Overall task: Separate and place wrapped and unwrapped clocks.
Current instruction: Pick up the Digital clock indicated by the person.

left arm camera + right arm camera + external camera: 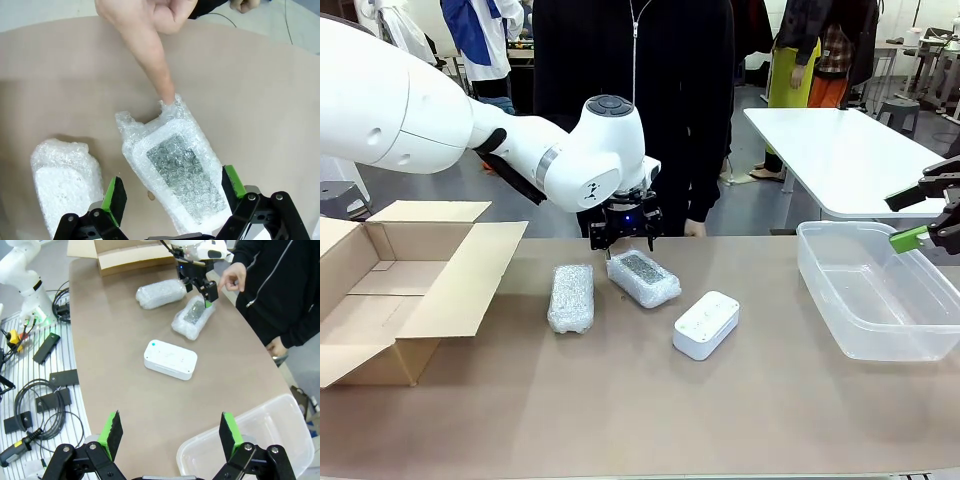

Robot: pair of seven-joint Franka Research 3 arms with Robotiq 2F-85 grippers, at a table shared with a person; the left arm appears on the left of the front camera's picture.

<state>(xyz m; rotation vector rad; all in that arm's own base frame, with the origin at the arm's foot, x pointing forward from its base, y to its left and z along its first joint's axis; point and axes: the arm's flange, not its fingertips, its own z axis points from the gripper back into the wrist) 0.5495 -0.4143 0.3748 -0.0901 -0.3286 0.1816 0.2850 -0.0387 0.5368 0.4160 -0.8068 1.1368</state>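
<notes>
Now the left jaws stand wide apart, straddling one end of a bubble-wrapped clock (175,172) with a dark face, though I cannot tell if the pads touch it; a person's hand (145,17) presses one fingertip to the wrap's other end. Just beside it on the brown surface (620,420) lies the second wrapped clock (570,296), towards an open cardboard box (380,300); the bare white clock (706,324) lies nearer a clear plastic tub (880,290); the right jaws, also apart and empty, hang over the tub's rim.
</notes>
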